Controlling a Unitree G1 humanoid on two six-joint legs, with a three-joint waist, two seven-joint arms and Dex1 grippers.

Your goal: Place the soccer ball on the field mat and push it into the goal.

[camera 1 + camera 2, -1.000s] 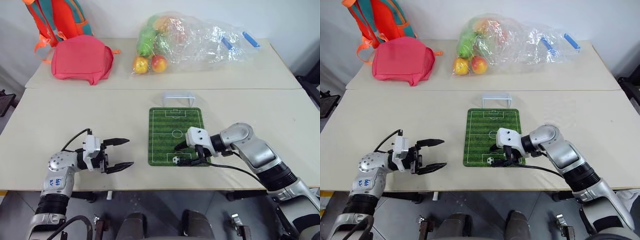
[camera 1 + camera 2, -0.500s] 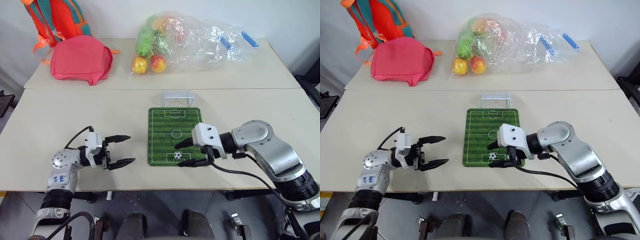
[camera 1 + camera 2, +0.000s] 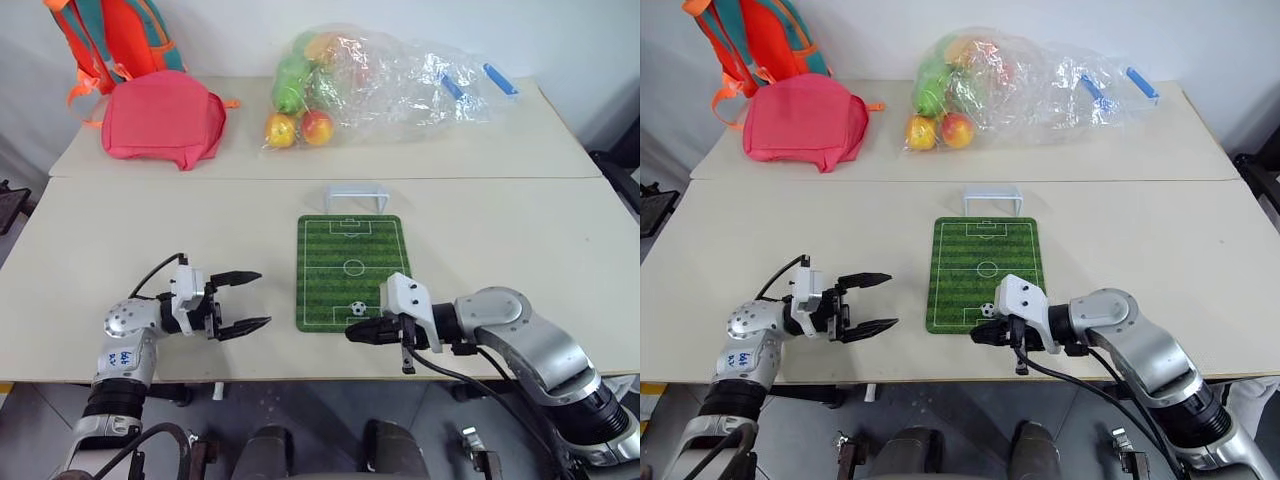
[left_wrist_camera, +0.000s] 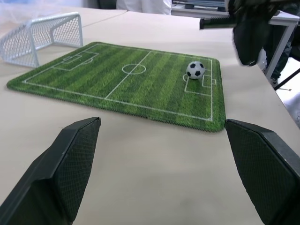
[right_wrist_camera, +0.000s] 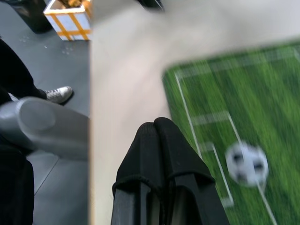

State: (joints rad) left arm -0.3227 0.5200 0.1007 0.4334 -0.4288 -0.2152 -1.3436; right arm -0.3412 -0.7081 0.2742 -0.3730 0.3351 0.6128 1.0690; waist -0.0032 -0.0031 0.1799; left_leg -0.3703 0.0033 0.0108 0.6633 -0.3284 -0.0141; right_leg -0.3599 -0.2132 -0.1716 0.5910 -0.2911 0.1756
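The soccer ball (image 3: pixel 357 309), white with black patches, lies free on the near end of the green field mat (image 3: pixel 350 255), on the front line of the printed penalty box. The white goal (image 3: pixel 356 196) stands on the table just past the mat's far edge. My right gripper (image 3: pixel 353 333) is shut with nothing in it, hovering just off the mat's near edge, a little nearer than the ball and apart from it. My left gripper (image 3: pixel 255 299) stands open and empty over the table to the left of the mat. In the left wrist view the ball (image 4: pixel 195 70) sits near the mat's (image 4: pixel 108 84) right end.
On the far table lie a red bag (image 3: pixel 163 116), an orange backpack (image 3: pixel 115 40) and a clear plastic bag of fruit (image 3: pixel 380 80). The table's front edge (image 3: pixel 330 380) runs close under both grippers.
My right gripper drew back from the ball on the mat toward the front edge and shut. The ball stayed on the mat. The left gripper kept still.
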